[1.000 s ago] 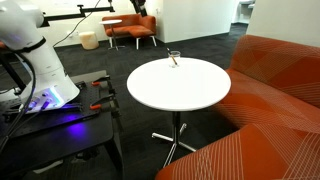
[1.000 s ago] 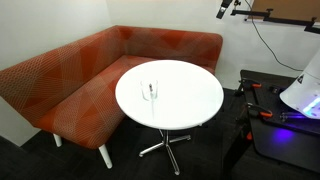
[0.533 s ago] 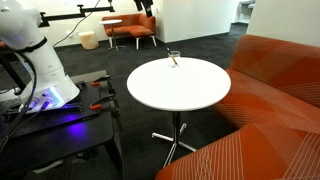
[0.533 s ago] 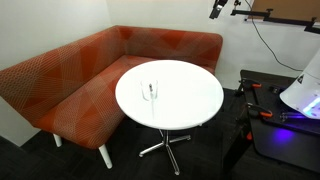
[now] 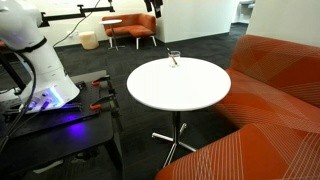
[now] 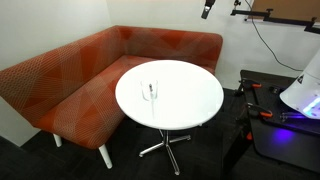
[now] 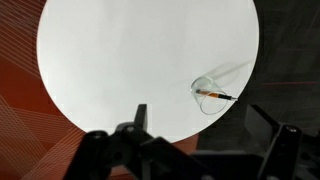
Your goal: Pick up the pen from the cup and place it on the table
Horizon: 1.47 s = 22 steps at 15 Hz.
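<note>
The cup is a small clear glass near the far edge of the round white table; it also shows in an exterior view and in the wrist view. The pen, a thin dark stick with an orange tint, leans inside the cup. My gripper hangs high in the air, apart from the cup, at the top edge of both exterior views. In the wrist view its two fingers stand wide apart and empty, looking down on the table.
An orange corner sofa wraps round the table's far sides. A dark bench with purple light carries the white robot base and red-handled tools. Orange chairs stand behind.
My gripper has moved sideways high in the air, closer to above the table. The cup and the pen have not moved.
</note>
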{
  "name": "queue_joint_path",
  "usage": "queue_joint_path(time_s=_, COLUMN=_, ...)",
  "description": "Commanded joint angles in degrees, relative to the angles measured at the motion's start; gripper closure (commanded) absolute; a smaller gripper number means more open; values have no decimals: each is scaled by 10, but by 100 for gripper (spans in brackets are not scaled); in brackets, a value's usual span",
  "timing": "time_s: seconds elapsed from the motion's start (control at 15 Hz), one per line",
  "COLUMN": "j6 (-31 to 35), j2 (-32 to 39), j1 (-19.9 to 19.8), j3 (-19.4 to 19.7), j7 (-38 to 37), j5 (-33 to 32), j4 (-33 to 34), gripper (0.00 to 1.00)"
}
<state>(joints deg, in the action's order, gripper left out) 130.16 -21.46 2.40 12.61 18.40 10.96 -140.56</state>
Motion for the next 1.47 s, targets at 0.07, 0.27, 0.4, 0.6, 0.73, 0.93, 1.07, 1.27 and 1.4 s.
queue_joint_path(time_s=0.07, j6=-32, j2=76, j1=-30, j3=-36, j7=-72, j5=-38, j4=73, gripper=0)
queue_joint_path(time_s=0.27, j6=-39, j2=116, j1=-40, j3=-47, j7=-106, j5=-55, j4=100, gripper=0)
queue_joint_path(time_s=0.4, j6=-43, j2=139, j1=-42, j3=-52, j7=-115, j5=-57, j4=115, gripper=0)
queue_joint_path(time_s=0.6, j6=-17, j2=135, j1=-44, j3=-55, j7=-96, j5=-44, j4=94, gripper=0)
queue_joint_path(time_s=0.73, j6=-17, j2=145, j1=-44, j3=-57, j7=-96, j5=-45, j4=97, gripper=0)
queue_joint_path(time_s=0.93, j6=-16, j2=144, j1=-45, j3=-57, j7=-96, j5=-45, j4=96, gripper=0)
queue_joint_path(time_s=1.07, j6=0, j2=151, j1=-44, j3=-54, j7=-71, j5=-29, j4=98, gripper=0)
queue_joint_path(time_s=1.27, j6=12, j2=164, j1=-41, j3=-49, j7=-16, j5=15, j4=104, gripper=0)
queue_joint_path(time_s=1.4, j6=8, j2=166, j1=-40, j3=-47, j7=30, j5=49, j4=107, gripper=0)
